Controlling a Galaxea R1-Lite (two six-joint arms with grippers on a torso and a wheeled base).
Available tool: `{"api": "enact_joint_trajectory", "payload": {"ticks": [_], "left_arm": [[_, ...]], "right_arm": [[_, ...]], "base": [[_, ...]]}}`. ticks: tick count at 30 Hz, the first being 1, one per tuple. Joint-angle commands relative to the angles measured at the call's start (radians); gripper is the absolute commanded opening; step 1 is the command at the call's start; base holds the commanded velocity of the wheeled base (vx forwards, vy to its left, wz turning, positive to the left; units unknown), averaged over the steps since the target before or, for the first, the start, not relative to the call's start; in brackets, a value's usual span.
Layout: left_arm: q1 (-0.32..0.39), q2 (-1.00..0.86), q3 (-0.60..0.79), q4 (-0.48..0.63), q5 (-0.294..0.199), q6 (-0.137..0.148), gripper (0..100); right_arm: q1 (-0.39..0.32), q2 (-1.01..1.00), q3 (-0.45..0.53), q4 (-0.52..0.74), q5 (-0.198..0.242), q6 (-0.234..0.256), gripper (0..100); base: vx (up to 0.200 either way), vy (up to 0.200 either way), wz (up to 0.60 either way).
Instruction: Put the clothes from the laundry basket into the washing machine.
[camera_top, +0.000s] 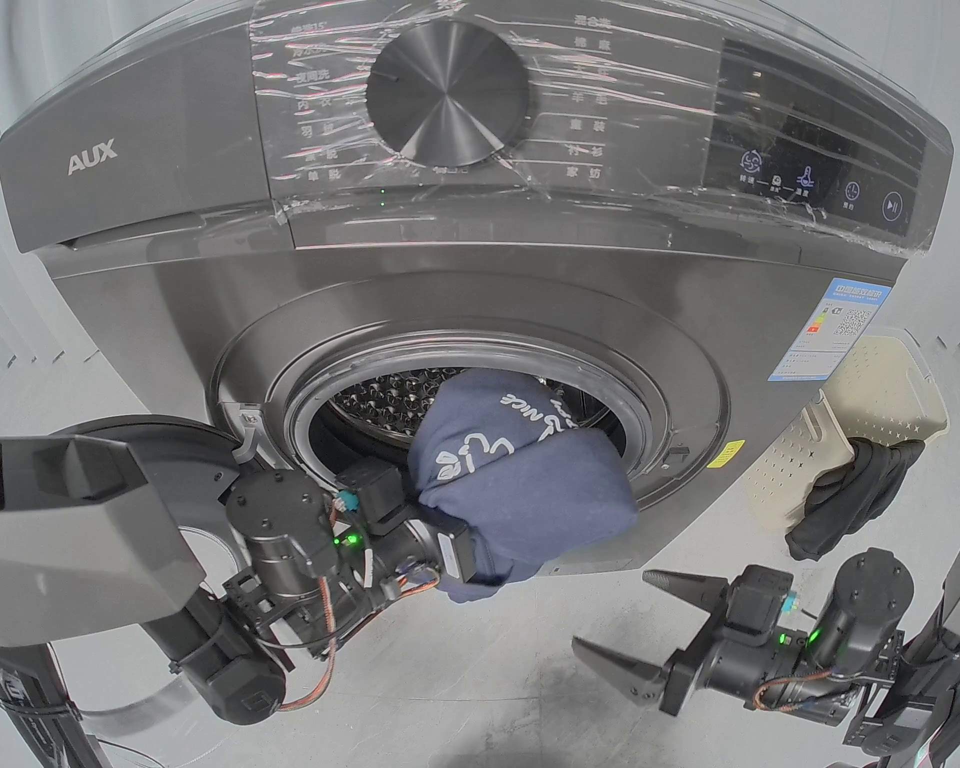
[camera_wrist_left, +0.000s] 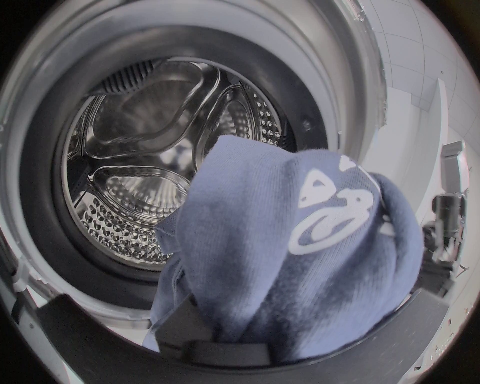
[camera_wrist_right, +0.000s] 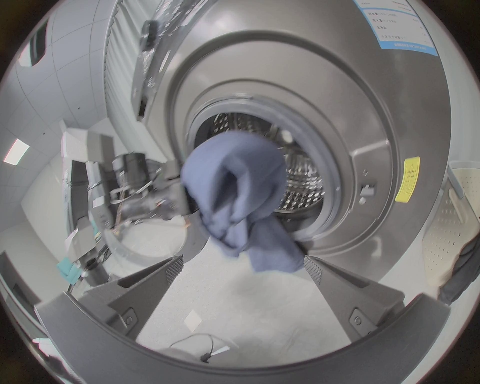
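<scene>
Clearly the left gripper (camera_top: 462, 556) clamps the navy garment (camera_top: 520, 470) at the port rim (camera_top: 300, 400), steel drum (camera_wrist_left: 140, 150) behind; right gripper (camera_top: 610, 610) gapes above floor (camera_top: 480, 670).

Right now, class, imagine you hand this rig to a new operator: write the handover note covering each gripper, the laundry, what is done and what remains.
Left gripper: shut on the navy garment, at the washing machine's open mouth.
Right gripper: open, empty, low in front of the machine, to its right.
Navy garment: bunched at the mouth, lower part hanging outside; not yet inside the drum.
Laundry basket: right of the machine, a black garment draped over its rim.
Done: navy garment is out of the basket.
Left: push it in, release, then load the black garment.
</scene>
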Motion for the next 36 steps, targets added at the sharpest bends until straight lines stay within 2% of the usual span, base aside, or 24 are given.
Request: {"api": "enact_joint_trajectory", "payload": {"ticks": [1,3,4,8,12,16,18,21,23,25,26,27,30,33,36], "left_arm": [[0.006,0.138,-0.168,0.051,0.034,-0.005,0],[0.007,0.144,-0.182,0.064,0.043,-0.005,0],[0.019,0.151,-0.212,0.108,0.057,-0.005,0],[0.018,0.158,-0.266,0.182,0.055,-0.008,0],[0.041,0.228,-0.395,0.218,0.059,-0.013,0],[0.070,0.309,-0.524,0.234,0.095,-0.013,0],[0.075,0.319,-0.542,0.251,0.095,-0.011,0],[0.087,0.335,-0.631,0.346,0.100,-0.014,0],[0.110,0.352,-0.716,0.413,0.105,-0.028,0],[0.130,0.394,-0.831,0.473,0.148,-0.065,0],[0.139,0.411,-0.869,0.482,0.171,-0.072,0],[0.145,0.427,-0.912,0.488,0.194,-0.074,0],[0.147,0.432,-0.926,0.491,0.198,-0.075,0],[0.179,0.438,-1.010,0.531,0.224,-0.075,0],[0.188,0.440,-1.036,0.547,0.224,-0.077,0]], "right_arm": [[0.087,-0.032,0.076,-0.001,-0.002,0.001,100],[0.090,-0.032,0.076,-0.001,-0.002,0.001,100],[0.096,-0.032,0.070,-0.001,-0.002,0.001,100],[0.097,-0.033,0.069,-0.001,-0.002,0.001,100],[0.094,-0.032,0.067,-0.001,0.001,-0.001,100],[0.097,-0.028,0.066,-0.001,0.000,0.001,100],[0.096,-0.028,0.064,-0.001,0.000,0.001,100],[0.090,-0.028,0.052,-0.001,0.000,-0.001,100],[0.085,-0.027,0.044,-0.001,0.000,-0.001,100],[0.082,-0.024,0.047,-0.001,0.000,0.001,100],[0.082,-0.019,0.047,-0.001,0.000,0.001,100],[0.082,-0.015,0.047,-0.001,0.000,0.001,100],[0.082,-0.015,0.047,-0.001,0.000,0.001,100],[0.076,-0.018,0.044,-0.002,0.001,-0.001,100],[0.068,-0.012,0.043,-0.002,0.001,-0.001,100]], "base": [[0.000,0.000,0.00],[0.000,0.000,0.00],[0.000,0.000,0.00],[0.000,0.000,0.00],[0.000,0.000,0.00],[0.000,0.000,0.00],[0.000,0.000,0.00],[0.000,0.000,0.00],[0.000,0.000,0.00],[0.000,0.000,0.00],[0.000,0.000,0.00],[0.000,0.000,0.00],[0.000,0.000,0.00],[0.000,0.000,0.00],[0.000,0.000,0.00]]}}
